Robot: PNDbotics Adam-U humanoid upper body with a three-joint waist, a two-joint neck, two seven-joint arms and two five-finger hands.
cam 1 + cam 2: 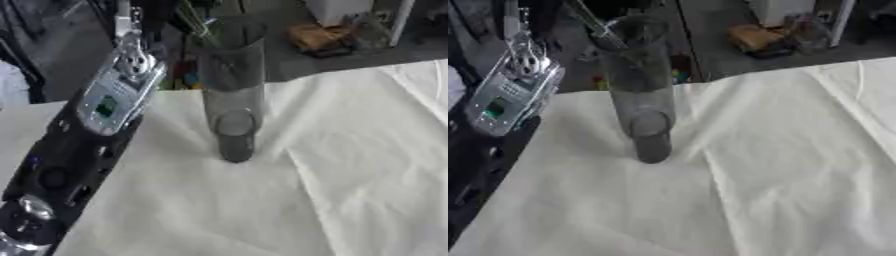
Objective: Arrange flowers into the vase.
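On the white cloth (350, 175) stood a tall, see-through vase (232, 90). My left arm (96, 125) reached up beside it; I couldn't tell how its hand was.

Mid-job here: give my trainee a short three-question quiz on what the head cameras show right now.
1. True or false: the vase lies on its side on the white cloth.
2. The robot's left arm enters from which side of the view? A) left B) right C) bottom centre
3. Fill in: green stems show at the vase's ____.

Key: 1 false, it stands upright; 2 A; 3 rim (top opening). Neither hand's hold can be made out, so nothing is asked about a grip.
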